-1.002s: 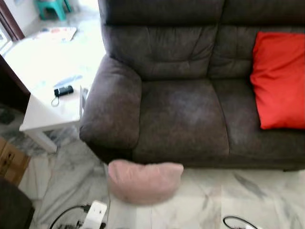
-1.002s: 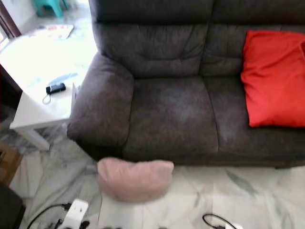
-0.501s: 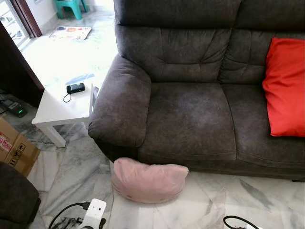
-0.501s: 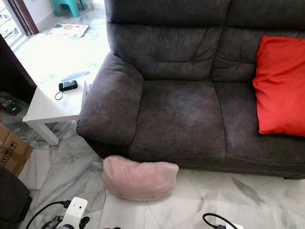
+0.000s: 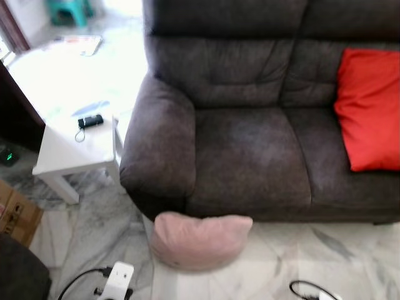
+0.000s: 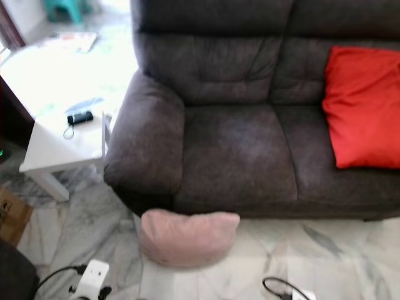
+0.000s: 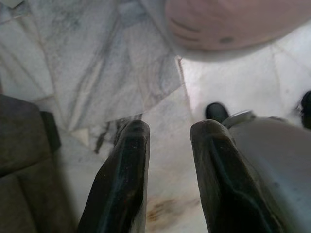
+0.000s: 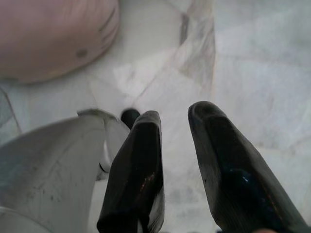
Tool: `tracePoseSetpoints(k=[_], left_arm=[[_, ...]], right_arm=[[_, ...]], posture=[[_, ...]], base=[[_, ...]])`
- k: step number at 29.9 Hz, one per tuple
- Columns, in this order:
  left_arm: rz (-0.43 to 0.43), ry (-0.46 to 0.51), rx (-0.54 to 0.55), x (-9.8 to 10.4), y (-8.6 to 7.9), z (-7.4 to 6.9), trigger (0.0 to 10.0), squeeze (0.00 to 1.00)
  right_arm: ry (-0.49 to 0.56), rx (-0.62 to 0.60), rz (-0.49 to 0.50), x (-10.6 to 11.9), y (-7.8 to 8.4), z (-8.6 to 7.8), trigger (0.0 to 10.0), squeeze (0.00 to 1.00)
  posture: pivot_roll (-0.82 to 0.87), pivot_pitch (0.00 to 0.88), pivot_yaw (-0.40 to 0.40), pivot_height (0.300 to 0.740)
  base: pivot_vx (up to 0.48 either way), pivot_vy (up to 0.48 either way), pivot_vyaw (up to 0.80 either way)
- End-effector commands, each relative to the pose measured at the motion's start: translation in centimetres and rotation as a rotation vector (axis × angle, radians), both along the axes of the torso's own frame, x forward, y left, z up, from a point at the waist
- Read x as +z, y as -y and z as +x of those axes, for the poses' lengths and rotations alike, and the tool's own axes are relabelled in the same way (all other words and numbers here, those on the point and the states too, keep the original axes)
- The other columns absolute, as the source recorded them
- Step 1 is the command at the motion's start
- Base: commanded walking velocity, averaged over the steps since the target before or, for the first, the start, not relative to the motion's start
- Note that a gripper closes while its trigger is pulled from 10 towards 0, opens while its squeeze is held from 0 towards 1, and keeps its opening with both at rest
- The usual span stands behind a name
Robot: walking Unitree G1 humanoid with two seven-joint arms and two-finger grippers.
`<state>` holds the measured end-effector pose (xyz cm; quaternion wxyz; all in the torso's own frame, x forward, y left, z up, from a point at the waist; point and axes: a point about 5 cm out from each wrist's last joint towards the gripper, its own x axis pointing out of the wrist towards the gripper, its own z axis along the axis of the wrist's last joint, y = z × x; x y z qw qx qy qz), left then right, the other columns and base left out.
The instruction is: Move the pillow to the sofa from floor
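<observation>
A pale pink pillow (image 5: 200,240) lies on the marble floor against the front of the dark grey sofa (image 5: 250,156), below its left armrest. The same pillow (image 7: 233,22) shows in the left wrist view beyond my left gripper (image 7: 170,133), whose two black fingers stand slightly apart with nothing between them, over the floor. In the right wrist view the pillow (image 8: 53,36) lies ahead of my right gripper (image 8: 175,119), also open and empty above the tiles.
A red cushion (image 5: 369,109) rests on the sofa's right seat. A white side table (image 5: 75,147) with a small black device (image 5: 90,121) stands left of the armrest. My white left wrist (image 5: 115,282) and its cables (image 5: 306,290) show over the floor; a cardboard box (image 5: 15,212) is at far left.
The whole view has shifted and blurred, so the camera has moved. The pillow lies in the same place against the sofa front.
</observation>
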<state>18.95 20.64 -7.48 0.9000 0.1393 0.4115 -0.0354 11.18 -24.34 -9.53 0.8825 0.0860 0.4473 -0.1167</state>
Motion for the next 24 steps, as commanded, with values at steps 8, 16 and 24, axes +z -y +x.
tracePoseSetpoints(k=[8, 16, 24], left_arm=[[-0.046, 0.085, 0.093, 0.6, 0.4, 1.1, 10.0, 0.00], [-0.067, 0.553, 0.113, 6.4, 0.6, 6.8, 10.0, 0.00], [-0.060, 0.783, 0.128, 10.0, 0.7, 8.1, 10.0, 0.00]], right_arm=[[0.027, -0.003, -0.009, 0.2, 0.5, -0.3, 10.0, 0.00], [0.179, 0.052, -0.023, 1.1, 0.5, 0.8, 10.0, 0.00], [0.276, 0.042, -0.039, 1.8, 0.6, 1.2, 10.0, 0.00]], posture=[[-0.05, 0.141, -0.009, 0.740], [-0.04, 0.143, -0.013, 0.740], [-0.05, 0.130, -0.013, 0.740]], base=[[0.000, 0.000, 0.00], [0.000, 0.000, 0.00], [0.000, 0.000, 0.00]])
